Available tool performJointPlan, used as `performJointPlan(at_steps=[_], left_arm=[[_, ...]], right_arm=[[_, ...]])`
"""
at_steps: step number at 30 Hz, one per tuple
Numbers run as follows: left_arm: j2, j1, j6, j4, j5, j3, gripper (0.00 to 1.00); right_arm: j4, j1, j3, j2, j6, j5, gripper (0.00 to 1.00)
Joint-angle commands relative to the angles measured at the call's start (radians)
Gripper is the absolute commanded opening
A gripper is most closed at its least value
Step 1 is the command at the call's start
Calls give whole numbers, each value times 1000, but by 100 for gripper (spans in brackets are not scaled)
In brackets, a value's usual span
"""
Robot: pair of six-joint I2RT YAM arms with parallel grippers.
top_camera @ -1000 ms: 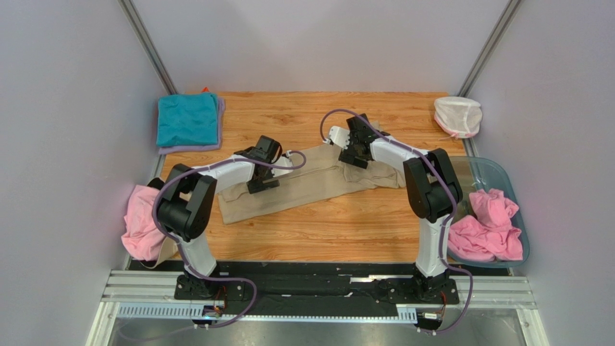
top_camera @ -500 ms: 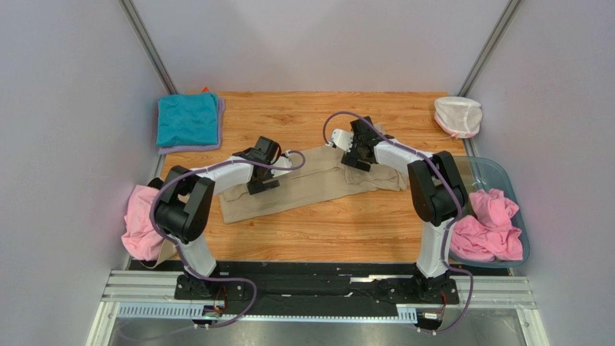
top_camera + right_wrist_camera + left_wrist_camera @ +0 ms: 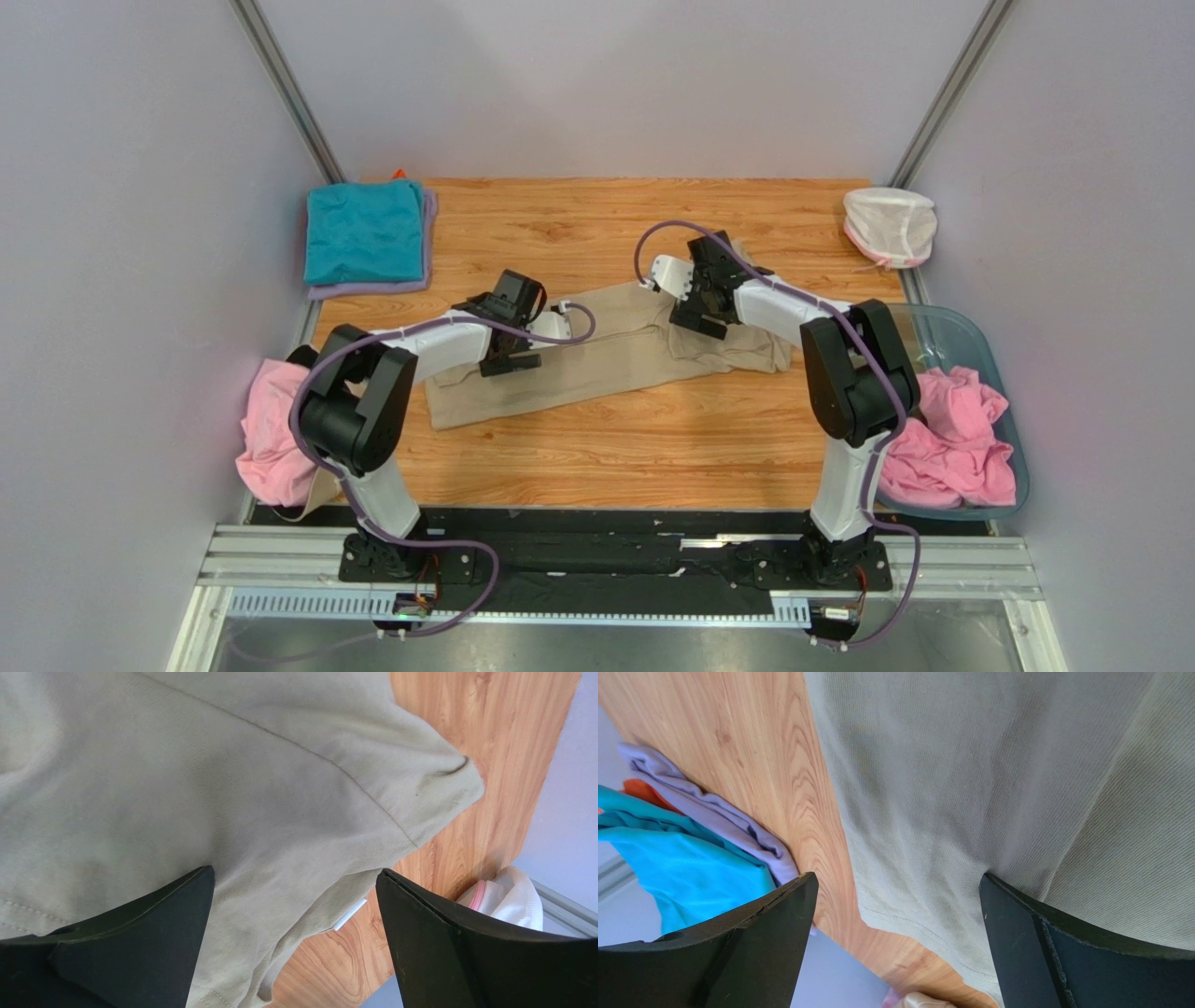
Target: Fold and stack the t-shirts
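Folding of the tan t-shirt (image 3: 603, 357) is judged to be in hand. Top view: it is laid as a long band across the middle of the table (image 3: 631, 462), with the left gripper (image 3: 508, 361) and right gripper (image 3: 697, 319) low over its two ends. Left wrist view: jaws are spread wide, nothing gripped, hem between them. Right wrist view: same, wide and empty. Next, both ends likely need pinching.

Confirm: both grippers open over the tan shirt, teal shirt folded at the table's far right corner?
Not quite. The teal shirt lies folded at the far left corner, not the right, as the top view shows. The rest holds: the left gripper and right gripper are both open over the tan shirt.
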Motion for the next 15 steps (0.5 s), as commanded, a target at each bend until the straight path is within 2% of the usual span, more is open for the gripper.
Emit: performJointPlan(at_steps=[1, 8, 15], left_arm=[[14, -5, 89, 55, 26, -27, 95], [-8, -69, 179, 39, 9, -45, 95], [3, -203, 196, 3, -10, -22, 95]], right_arm=[[127, -8, 13, 27, 5, 34, 91], [202, -30, 183, 202, -17, 60, 91], [222, -30, 368, 357, -24, 32, 91]])
